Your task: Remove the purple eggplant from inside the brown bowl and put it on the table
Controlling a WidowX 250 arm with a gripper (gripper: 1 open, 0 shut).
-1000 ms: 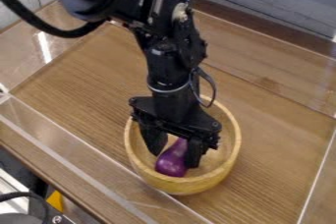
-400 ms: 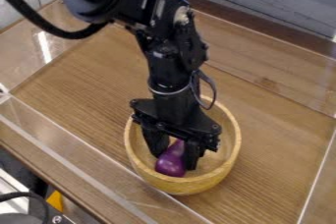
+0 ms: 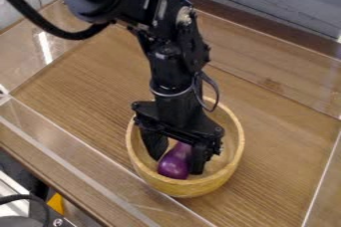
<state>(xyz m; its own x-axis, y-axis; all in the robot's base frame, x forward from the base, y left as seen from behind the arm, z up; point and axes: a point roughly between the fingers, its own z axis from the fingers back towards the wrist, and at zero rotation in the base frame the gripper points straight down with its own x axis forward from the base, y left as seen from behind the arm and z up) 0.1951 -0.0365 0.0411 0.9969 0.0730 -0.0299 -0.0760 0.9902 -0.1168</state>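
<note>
The purple eggplant [image 3: 172,162] lies inside the brown bowl [image 3: 226,124], toward its near-left side. My gripper [image 3: 178,154] reaches straight down into the bowl, open, with its black fingers [image 3: 201,158] on either side of the eggplant's upper part. I cannot tell whether the fingers touch it. The eggplant's top is hidden behind the gripper. The bowl rests on the table [image 3: 107,82] near its front edge.
Clear acrylic walls [image 3: 60,166] border the table at the front and left, close to the bowl. The black arm [image 3: 167,42] rises from the bowl toward the upper left. Bare wood lies left, behind and right of the bowl.
The gripper has sunk slightly deeper into the bowl around the eggplant. The eggplant and bowl have stayed where they were.
</note>
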